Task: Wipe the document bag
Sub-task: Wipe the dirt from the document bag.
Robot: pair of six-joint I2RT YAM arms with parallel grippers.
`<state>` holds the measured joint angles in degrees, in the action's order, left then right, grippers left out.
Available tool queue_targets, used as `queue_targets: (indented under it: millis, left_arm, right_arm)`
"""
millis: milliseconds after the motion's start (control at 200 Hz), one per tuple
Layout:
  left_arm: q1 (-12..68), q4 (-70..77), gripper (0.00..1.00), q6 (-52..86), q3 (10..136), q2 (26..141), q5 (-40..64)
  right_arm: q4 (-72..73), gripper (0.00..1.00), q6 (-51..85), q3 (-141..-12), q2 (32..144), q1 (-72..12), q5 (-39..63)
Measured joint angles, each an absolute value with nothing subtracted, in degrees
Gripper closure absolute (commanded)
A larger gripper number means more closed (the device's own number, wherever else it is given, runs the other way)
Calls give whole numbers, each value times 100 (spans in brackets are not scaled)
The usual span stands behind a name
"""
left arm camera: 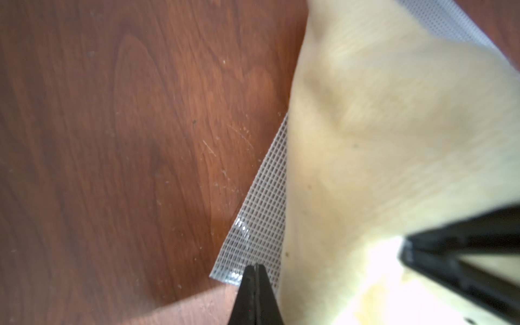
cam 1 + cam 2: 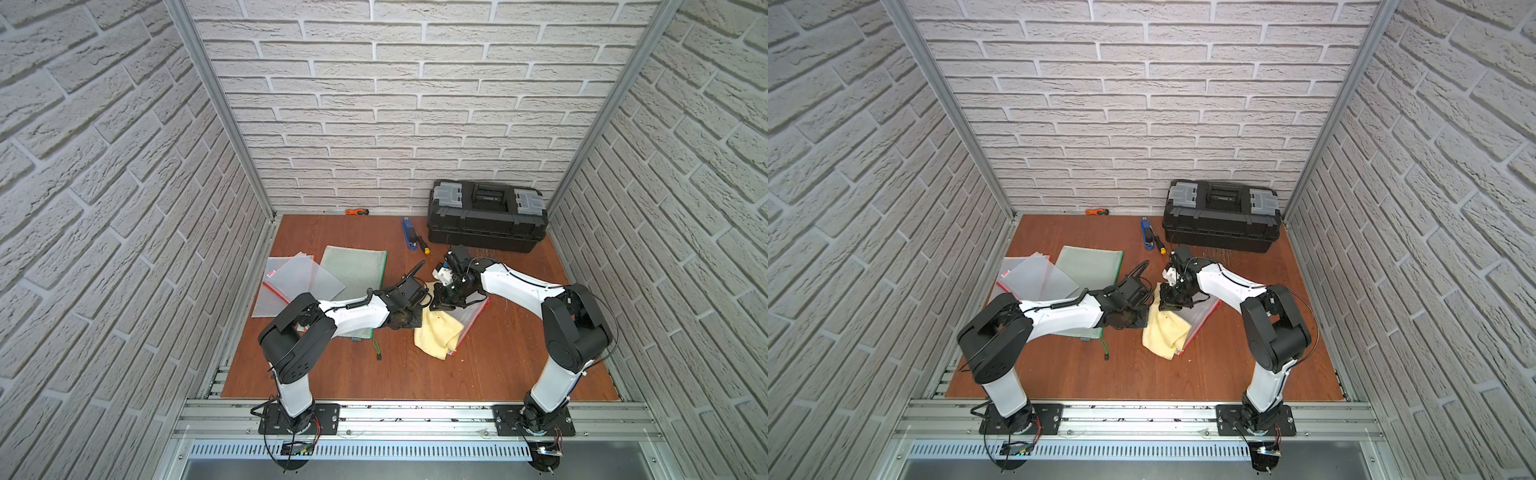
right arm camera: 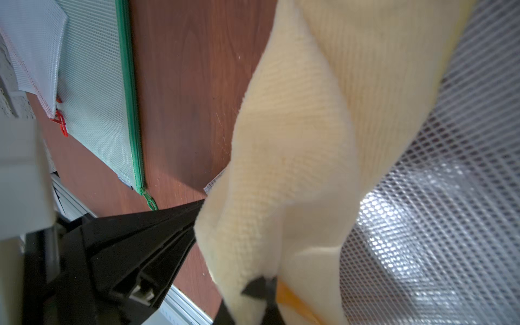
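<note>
Mid-surface (image 2: 374,374), between both arms: mesh document bag (image 2: 473,316), red-trimmed, lying flat, half covered by yellow cloth (image 2: 436,336). Left hand (image 1: 255,267) pressed together on the bag's corner, apparently pinching it against sliding. Right hand (image 3: 260,282) pinches the cloth's bunched end, draping it over the mesh for wiping. Green-zipped bag (image 2: 353,266) lies aside.

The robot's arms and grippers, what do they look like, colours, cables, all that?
The left arm and right arm have white links and black joint housings, on black base plates. Thin black wires run along both; the left carries a coiled cable. The left gripper and right gripper are black with tapered fingers.
</note>
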<state>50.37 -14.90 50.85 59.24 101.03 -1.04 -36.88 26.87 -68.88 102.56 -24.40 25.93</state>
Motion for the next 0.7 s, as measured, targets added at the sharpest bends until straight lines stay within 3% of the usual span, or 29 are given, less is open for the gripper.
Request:
queue_targets:
  millis: [700]
  left_arm:
    - [5043, -1310, 100, 5120, 5883, 10346, -16]
  right_arm:
    - [-3162, 98, 2808, -6565, 10871, -2123, 2978]
